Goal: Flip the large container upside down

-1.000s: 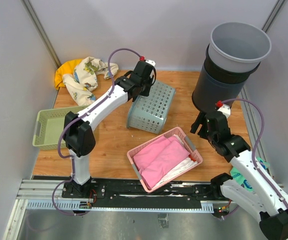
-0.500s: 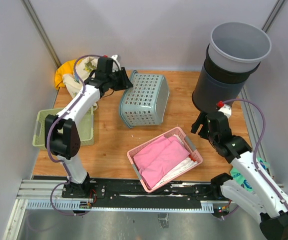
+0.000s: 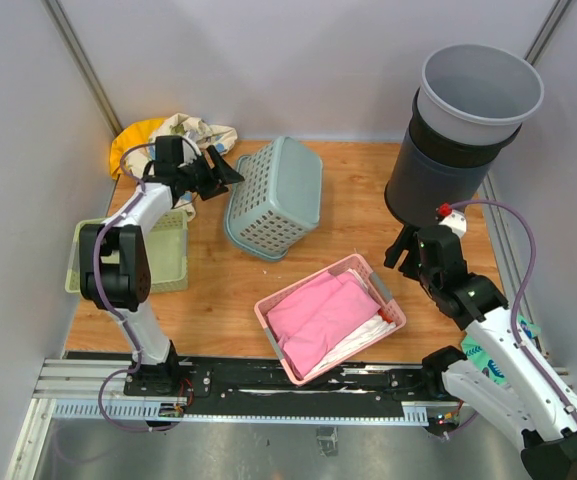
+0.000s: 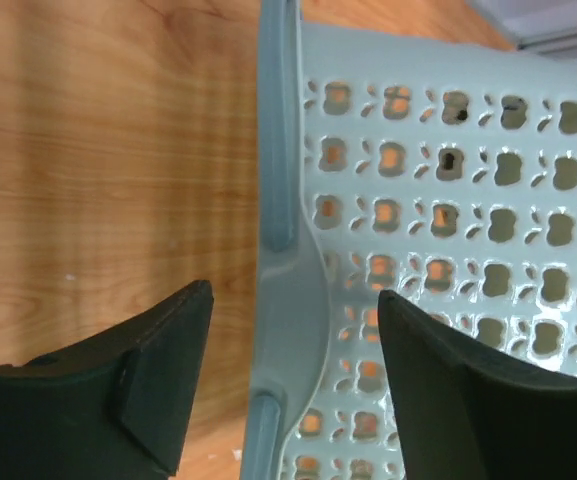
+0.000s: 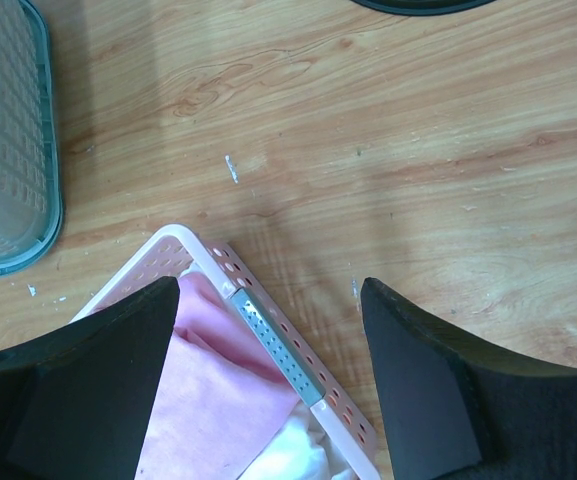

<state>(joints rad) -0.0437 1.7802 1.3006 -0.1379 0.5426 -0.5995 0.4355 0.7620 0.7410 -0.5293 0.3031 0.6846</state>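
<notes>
Looking upper left, we are seeing the left gripper released astride the rim of the grey basket, the right gripper released too.

A warm-grained wooden tabletop is enclosed by plain pale walls at its far, left and right edges; a black metal rail lines the near edge.

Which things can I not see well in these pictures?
Top view: teal object, mostly hidden by the right arm.
Top view: green tray, partly covered by the left arm.
Left wrist view: basket, cut off by the frame edges.
</notes>
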